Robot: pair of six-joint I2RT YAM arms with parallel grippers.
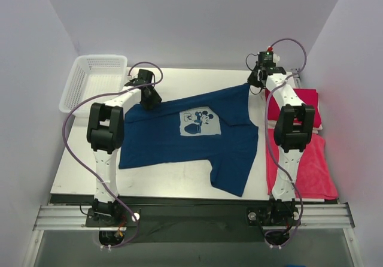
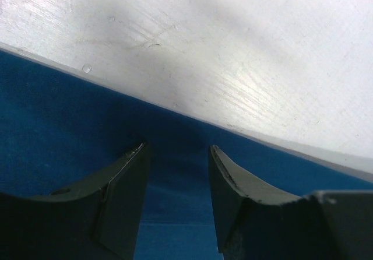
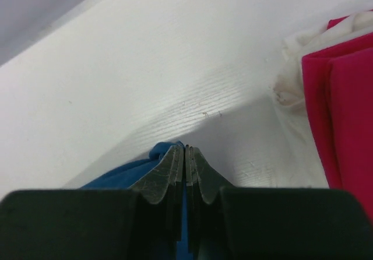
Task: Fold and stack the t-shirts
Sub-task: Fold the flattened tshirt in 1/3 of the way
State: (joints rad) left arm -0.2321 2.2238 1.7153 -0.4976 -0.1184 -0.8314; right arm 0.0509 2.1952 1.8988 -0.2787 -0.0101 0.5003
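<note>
The navy t-shirt (image 1: 179, 144) with a pale cartoon print lies spread across the middle of the table. My left gripper (image 1: 149, 98) is open, its jaws apart over the shirt's far left edge; in the left wrist view it (image 2: 178, 149) straddles blue cloth (image 2: 70, 120). My right gripper (image 1: 256, 81) is shut on the shirt's far right corner; in the right wrist view it (image 3: 185, 149) pinches blue cloth (image 3: 160, 153). Red t-shirts lie at the right: a folded one (image 1: 312, 102) at the back, another (image 1: 314, 165) spread nearer. Red cloth (image 3: 344, 97) shows at the right of the right wrist view.
A white mesh basket (image 1: 96, 81) stands at the table's back left corner. White table (image 1: 179, 186) shows in front of the navy shirt. Grey walls close in on three sides.
</note>
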